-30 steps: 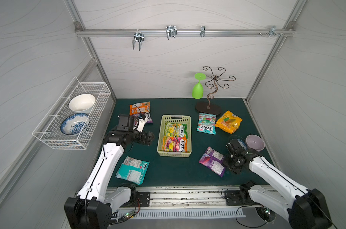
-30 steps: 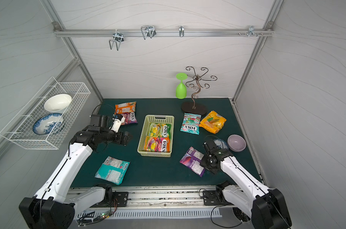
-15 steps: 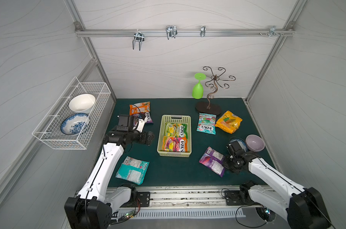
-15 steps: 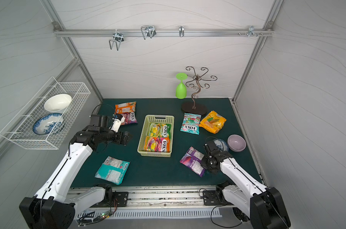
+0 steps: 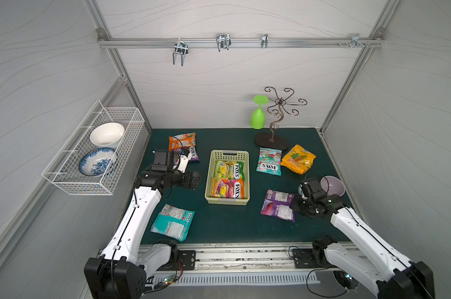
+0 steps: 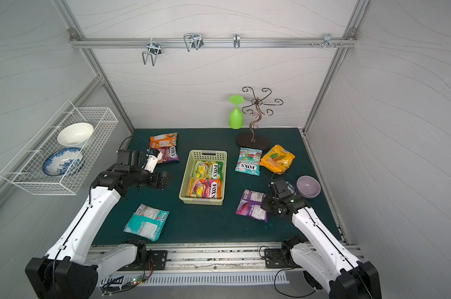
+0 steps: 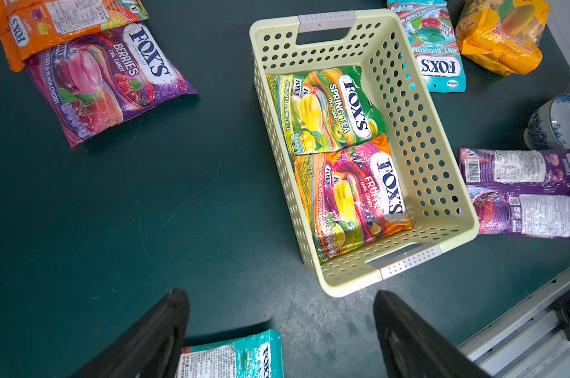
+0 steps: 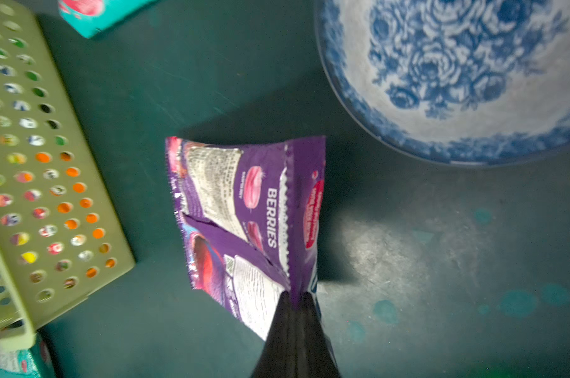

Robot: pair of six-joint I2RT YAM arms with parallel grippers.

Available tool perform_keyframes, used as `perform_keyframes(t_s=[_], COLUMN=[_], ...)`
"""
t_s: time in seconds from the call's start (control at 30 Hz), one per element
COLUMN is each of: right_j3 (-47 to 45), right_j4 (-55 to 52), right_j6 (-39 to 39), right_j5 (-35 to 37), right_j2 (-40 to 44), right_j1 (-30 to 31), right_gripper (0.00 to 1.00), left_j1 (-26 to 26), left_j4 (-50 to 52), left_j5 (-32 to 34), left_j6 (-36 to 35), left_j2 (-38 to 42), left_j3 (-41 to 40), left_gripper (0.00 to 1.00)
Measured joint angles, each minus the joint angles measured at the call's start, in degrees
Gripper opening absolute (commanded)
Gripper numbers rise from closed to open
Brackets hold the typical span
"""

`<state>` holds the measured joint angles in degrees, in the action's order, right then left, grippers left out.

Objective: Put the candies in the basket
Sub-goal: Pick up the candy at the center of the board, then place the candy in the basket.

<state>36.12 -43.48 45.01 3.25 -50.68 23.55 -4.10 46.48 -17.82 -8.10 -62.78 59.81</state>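
Right fingers pinch purple packet edge — basket near.

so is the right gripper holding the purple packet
Yes, the right wrist view shows the right gripper shut on an edge of the purple packet, which is pinched between its jaws.

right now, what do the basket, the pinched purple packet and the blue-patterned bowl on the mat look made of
Basket: matte pale yellow-green moulded plastic, by its punched round holes.
Purple packet: thin glossy printed film, probably plastic; it creases at the right pincer.
Blue-patterned bowl: likely glazed ceramic: smooth white, blue flowers.
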Motion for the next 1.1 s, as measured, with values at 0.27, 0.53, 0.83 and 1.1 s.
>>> perform_keyframes(t_s=[0.27, 0.53, 0.83, 1.1], right_j3=[9.0, 17.2, 28.1, 36.7], right_j4=[-1.7, -2.1, -2.1, -0.7], right_j6=[-4.5, -8.5, -11.5, -10.7], right_j5=[-0.5, -2.5, -6.6, -11.5], right_j2=[-0.8, -4.1, -10.5, -16.3], right_j1=[0.2, 0.3, 0.3, 0.5], right_gripper=[0.0, 0.0, 0.0, 0.0], left_j1=[0.1, 0.1, 0.1, 0.1], left_j4=[0.0, 0.1, 0.2, 0.2], left_j5=[-0.3, -0.9, -1.1, -1.1], left_j6=[0.0, 0.0, 0.0, 0.0], left_j2=[0.0, 0.0, 0.1, 1.0], left_j3=[0.0, 0.0, 0.0, 0.0], left_gripper=[0.93, 0.93, 0.93, 0.93])
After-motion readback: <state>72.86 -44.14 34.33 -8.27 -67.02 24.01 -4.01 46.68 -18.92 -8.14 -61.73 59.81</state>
